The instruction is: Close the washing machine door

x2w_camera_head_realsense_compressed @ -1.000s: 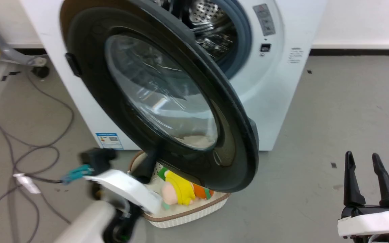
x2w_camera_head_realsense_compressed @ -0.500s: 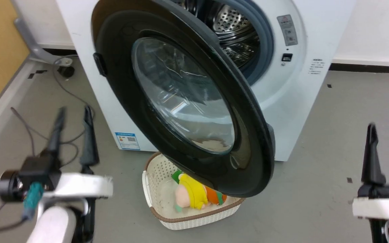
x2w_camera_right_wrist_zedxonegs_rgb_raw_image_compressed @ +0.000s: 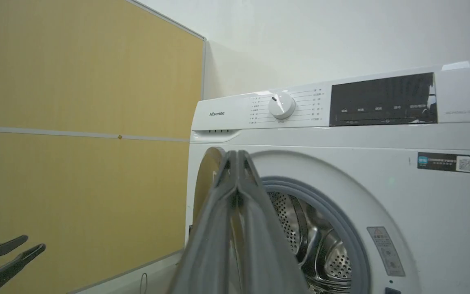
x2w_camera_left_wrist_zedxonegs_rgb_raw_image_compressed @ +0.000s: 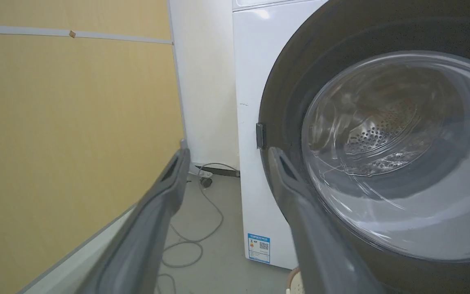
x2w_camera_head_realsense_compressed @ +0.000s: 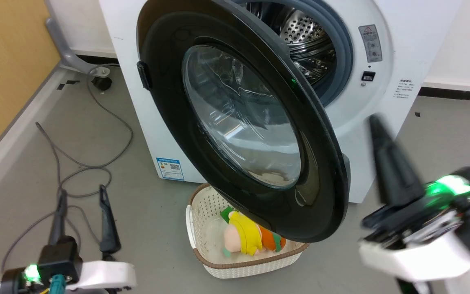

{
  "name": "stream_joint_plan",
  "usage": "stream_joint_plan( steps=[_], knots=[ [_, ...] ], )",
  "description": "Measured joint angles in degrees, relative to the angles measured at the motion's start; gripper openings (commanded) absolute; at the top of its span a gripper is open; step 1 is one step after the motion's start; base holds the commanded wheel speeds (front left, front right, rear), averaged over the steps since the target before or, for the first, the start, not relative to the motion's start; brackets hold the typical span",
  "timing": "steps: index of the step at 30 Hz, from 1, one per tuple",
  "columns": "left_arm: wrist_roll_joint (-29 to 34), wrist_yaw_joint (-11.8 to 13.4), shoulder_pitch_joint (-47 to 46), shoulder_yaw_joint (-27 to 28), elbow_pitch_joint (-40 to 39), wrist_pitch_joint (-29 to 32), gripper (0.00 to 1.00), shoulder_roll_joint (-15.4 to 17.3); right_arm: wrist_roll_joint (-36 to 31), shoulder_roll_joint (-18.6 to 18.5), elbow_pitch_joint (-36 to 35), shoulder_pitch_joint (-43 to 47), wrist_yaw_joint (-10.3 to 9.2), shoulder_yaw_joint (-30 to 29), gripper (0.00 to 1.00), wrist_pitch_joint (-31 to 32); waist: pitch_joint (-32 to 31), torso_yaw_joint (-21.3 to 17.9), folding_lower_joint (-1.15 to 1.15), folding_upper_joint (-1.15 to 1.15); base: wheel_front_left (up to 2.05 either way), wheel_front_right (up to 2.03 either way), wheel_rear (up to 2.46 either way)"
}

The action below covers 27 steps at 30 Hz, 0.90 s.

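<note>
Our left gripper [x2w_camera_head_realsense_compressed: 82, 192] hangs low near the floor, jaws spread and empty. Our right gripper [x2w_camera_right_wrist_zedxonegs_rgb_raw_image_compressed: 237, 155] has its jaws pressed together on nothing. The washing machine door [x2w_camera_head_realsense_compressed: 243, 122] stands swung open from the washing machine [x2w_camera_head_realsense_compressed: 414, 41], above a basket [x2w_camera_head_realsense_compressed: 255, 267].

The washing machine [x2w_camera_head_realsense_compressed: 357, 102] is white; its door [x2w_camera_head_realsense_compressed: 239, 122] has a glossy black rim round clear glass; the drum [x2w_camera_head_realsense_compressed: 304, 30] is steel, dotted with holes, within a grey gasket [x2w_camera_head_realsense_compressed: 343, 65]; the label [x2w_camera_head_realsense_compressed: 170, 168] is blue and white; the basket [x2w_camera_head_realsense_compressed: 251, 267] is cream, perforated, brown-rimmed; the toy [x2w_camera_head_realsense_compressed: 249, 239] is yellow, pink, orange and green; the floor [x2w_camera_head_realsense_compressed: 149, 228] is grey; the wall panel [x2w_camera_head_realsense_compressed: 2, 61] is ochre.
</note>
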Motion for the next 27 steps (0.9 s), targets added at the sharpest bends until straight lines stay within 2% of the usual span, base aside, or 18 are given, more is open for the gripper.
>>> stream_joint_plan(
  steps=[6, 13, 17, 27],
  knots=[
    [0.1, -2.6, 0.8, 0.5, 1.1, 0.0, 1.00, -2.1, 2.8, -8.7, 3.2, -0.4, 0.00, 12.5, 0.00, 0.0, -0.2, 0.6, 0.00, 0.00, 0.00, 0.00, 0.00],
    [1.3, -5.1, 0.8, 0.7, 3.4, 0.0, 1.00, -3.8, 2.5, -16.1, 13.4, -0.9, 0.01, 22.3, 0.00, 0.0, -0.2, 0.4, 0.00, 0.00, 0.00, 0.00, 0.00],
    [2.0, -6.1, 0.7, 1.1, 3.8, 0.0, 1.00, -4.7, 3.0, -16.8, 19.9, -1.0, 0.01, 23.2, 0.00, 0.0, 0.3, 0.1, 0.00, 0.00, 0.00, 0.00, 0.00],
    [4.1, -8.1, -1.0, 1.1, 4.9, 0.0, 1.00, -7.0, 3.7, -14.9, 28.8, -4.1, 0.15, 18.0, 0.00, 0.0, 3.7, -0.3, 0.00, 0.00, 0.00, 0.00, 0.00]
  ],
)
